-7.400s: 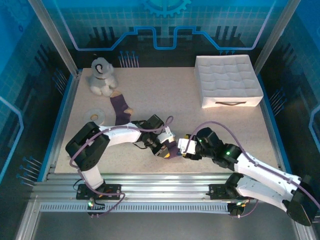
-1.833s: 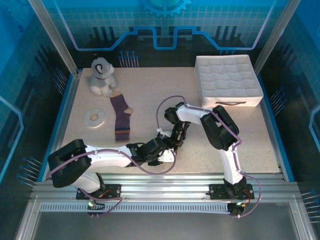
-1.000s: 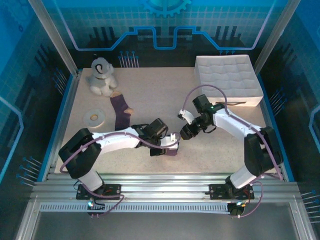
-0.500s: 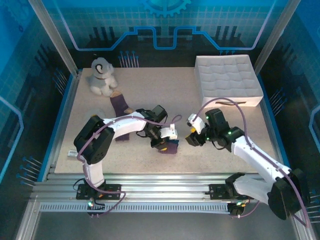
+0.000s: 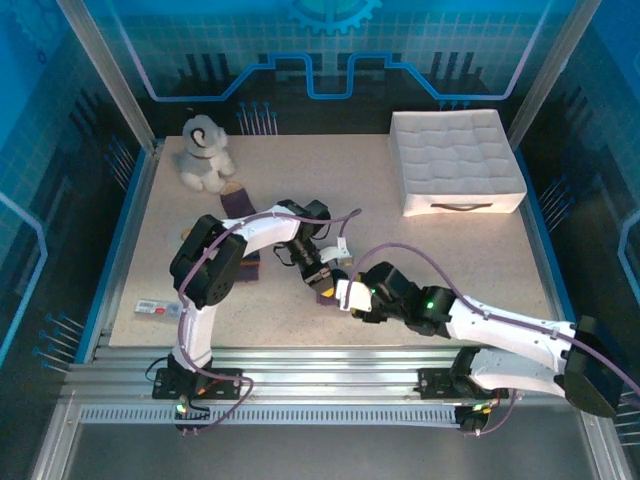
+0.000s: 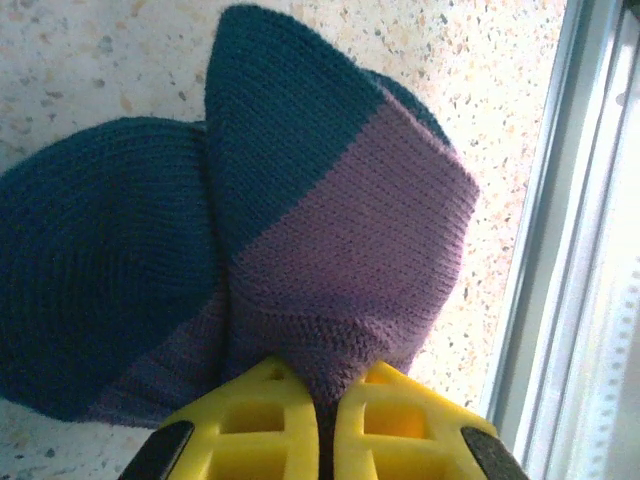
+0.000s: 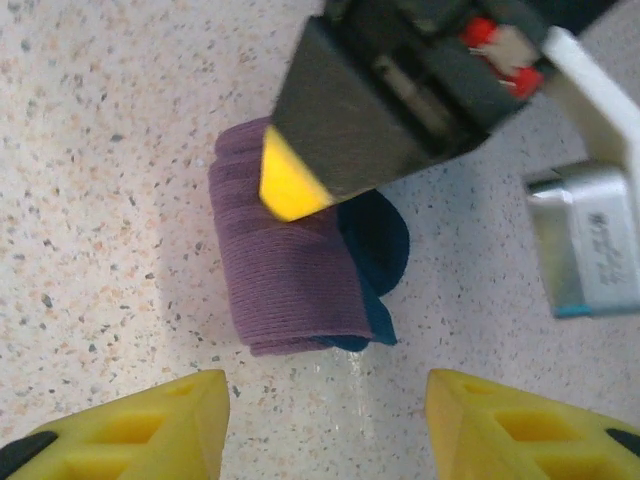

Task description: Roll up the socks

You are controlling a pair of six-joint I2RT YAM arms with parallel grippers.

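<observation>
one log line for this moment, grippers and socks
left gripper: shut on rolled sock | right gripper: open, aimed at rolled sock | second sock: flat, not yet rolled

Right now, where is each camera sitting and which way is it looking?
Top external: fixed above and behind the arms, looking down on the table; the left arm and right arm show, bases nearest.
Left wrist: on the left arm's wrist, looking along the left gripper, which pinches the folded sock.
Right wrist: on the right arm's wrist, looking down at the table past the right gripper, fingers apart.
Shared: both wrist views see the same purple-and-navy sock; the right one also catches the left gripper on it.
</observation>
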